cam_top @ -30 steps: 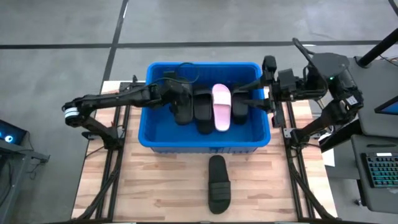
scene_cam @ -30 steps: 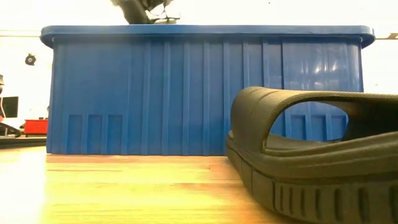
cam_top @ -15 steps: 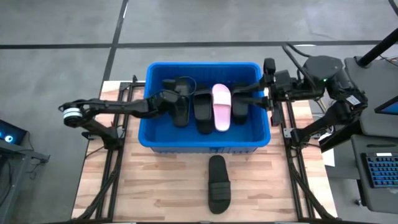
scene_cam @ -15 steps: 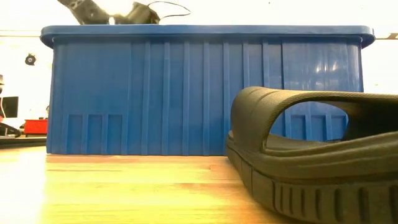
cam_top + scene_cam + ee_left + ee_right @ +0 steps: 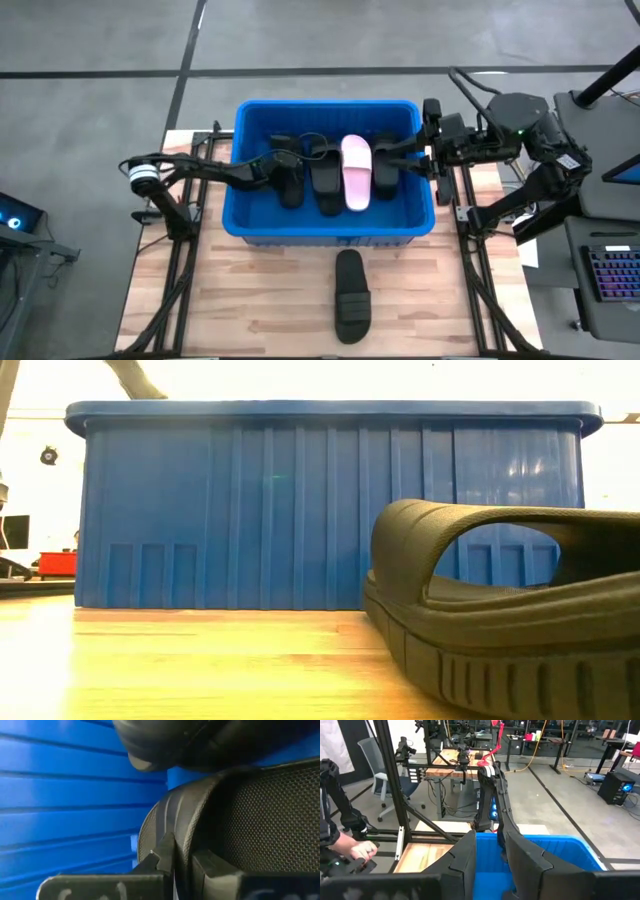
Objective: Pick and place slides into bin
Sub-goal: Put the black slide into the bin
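Observation:
The blue bin (image 5: 330, 104) stands at the middle of the table and fills the low view (image 5: 330, 510). Inside it lie black slides (image 5: 326, 182) and a pale pink slide (image 5: 357, 172), side by side. One more black slide (image 5: 351, 295) lies on the table in front of the bin, close up in the low view (image 5: 500, 630). My left gripper (image 5: 277, 170) is low inside the bin's left half, shut on the leftmost black slide (image 5: 291, 182). My right gripper (image 5: 397, 152) hovers over the bin's right part, its fingers a narrow gap apart (image 5: 490, 845), empty. My left gripper pinches a rounded edge of the black slide (image 5: 181, 837) between its two fingers (image 5: 155, 862). It comes from the table's left, slanting down into the bin. The slide lies low in the bin beside the others; whether it rests on the floor, I cannot tell.
Bare wooden table lies left and right of the slide in front of the bin. Black frame rails run along both table sides (image 5: 180, 280). In the right wrist view a person's hand (image 5: 357, 851) shows at the near left, beside the table's frame.
My left gripper has gone down from above the bin's rim into the bin with the black slide, and its arm has drawn nearer the bin. In the low view the gripper has dropped behind the bin's wall.

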